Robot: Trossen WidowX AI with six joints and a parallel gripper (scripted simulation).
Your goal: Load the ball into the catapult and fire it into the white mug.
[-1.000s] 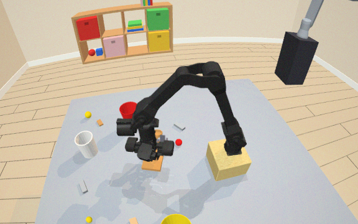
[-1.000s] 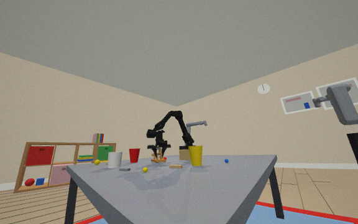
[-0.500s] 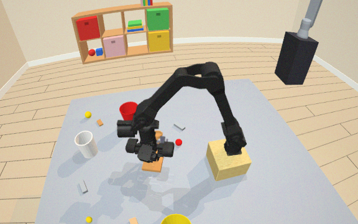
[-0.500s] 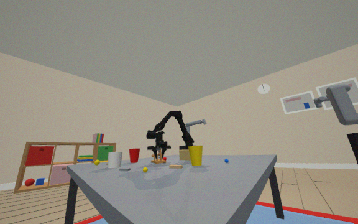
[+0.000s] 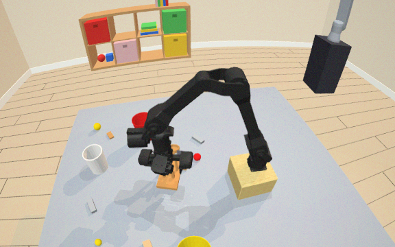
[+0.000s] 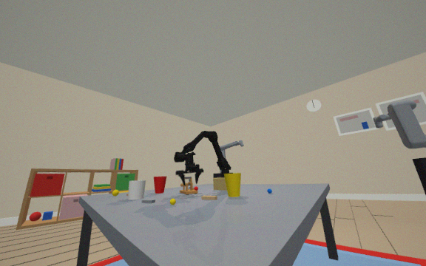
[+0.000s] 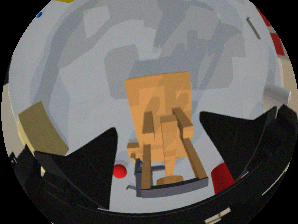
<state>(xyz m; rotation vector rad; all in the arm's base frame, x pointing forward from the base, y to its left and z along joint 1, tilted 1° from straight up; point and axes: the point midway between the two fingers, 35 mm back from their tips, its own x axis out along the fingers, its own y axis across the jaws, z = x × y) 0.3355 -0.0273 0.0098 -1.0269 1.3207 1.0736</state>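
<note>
The orange catapult (image 5: 167, 182) (image 6: 188, 192) (image 7: 140, 95) stands on the table, partly hidden by the arm in the top view. Its throwing arm's cup shows at the bottom of the wrist view, near a dark grey crossbar; no ball shows in it. My gripper (image 6: 191, 182) (image 7: 158, 121) is open and empty above the catapult, with one finger on either side of it. A red ball (image 5: 197, 156) (image 6: 196, 188) (image 7: 119, 171) lies on the table beside the catapult, outside the fingers. The white mug (image 5: 96, 160) (image 6: 137, 190) (image 7: 276, 95) stands upright, left of the catapult in the top view.
A red cup (image 5: 139, 120) (image 6: 160, 185) stands behind the gripper in the top view. A yellow cup (image 5: 194, 242) (image 6: 233, 185) is at that view's bottom edge. Yellow balls (image 5: 97, 126) (image 5: 98, 242), a blue ball (image 6: 269, 191) and small blocks (image 5: 92, 206) (image 5: 197, 139) lie around.
</note>
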